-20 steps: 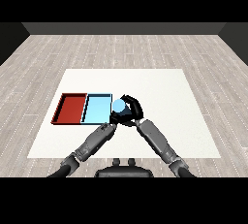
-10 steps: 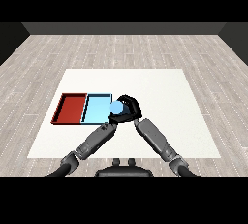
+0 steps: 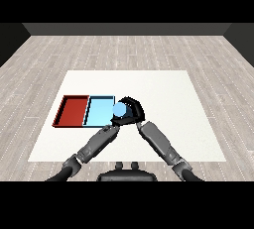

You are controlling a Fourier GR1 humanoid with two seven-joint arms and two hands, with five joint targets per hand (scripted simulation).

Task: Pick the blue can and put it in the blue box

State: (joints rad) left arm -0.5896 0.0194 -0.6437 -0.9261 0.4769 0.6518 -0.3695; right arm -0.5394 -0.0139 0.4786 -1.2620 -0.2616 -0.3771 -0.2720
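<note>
The blue can (image 3: 119, 109) is held by the right hand (image 3: 133, 110), whose fingers are curled round it. The light blue tray (image 3: 99, 111) is seen just to that hand's left, its near right corner beneath the can, with the red tray (image 3: 72, 111) to its left on the white surface (image 3: 163, 94). The left hand (image 3: 115, 124) is placed just below the can; whether its fingers are spread or curled cannot be told.

no text or labels readable, as far as visible
</note>
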